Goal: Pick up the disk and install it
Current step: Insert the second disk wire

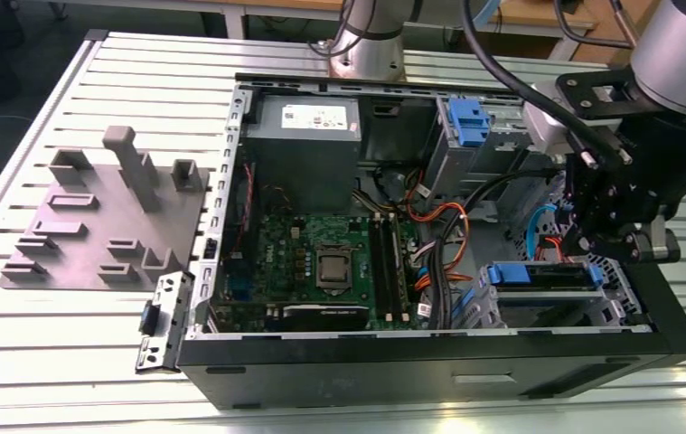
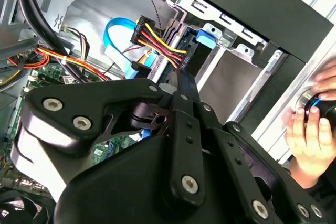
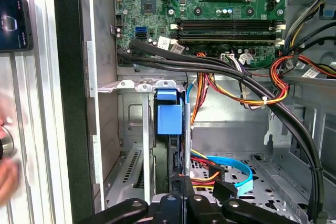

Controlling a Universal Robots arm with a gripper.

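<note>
pincer (image 1: 592, 237) low inside the computer case (image 1: 439, 357) above the seated disk (image 1: 544, 276), its jaws shut

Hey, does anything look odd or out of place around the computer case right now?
Yes: a person's hand rests on the table beside the open case while the pincer works inside near the drive cage. Nothing looks spilled or broken.

Open computer case (image 1: 439, 357) on slatted table (image 1: 29, 362). Inside: motherboard (image 1: 318, 262); power supply (image 1: 304, 136) beyond it; disk (image 1: 544, 276) seated in cage beside it, gripper (image 1: 596, 242) just above. Grey fixture (image 1: 101, 226) outside case.
</note>
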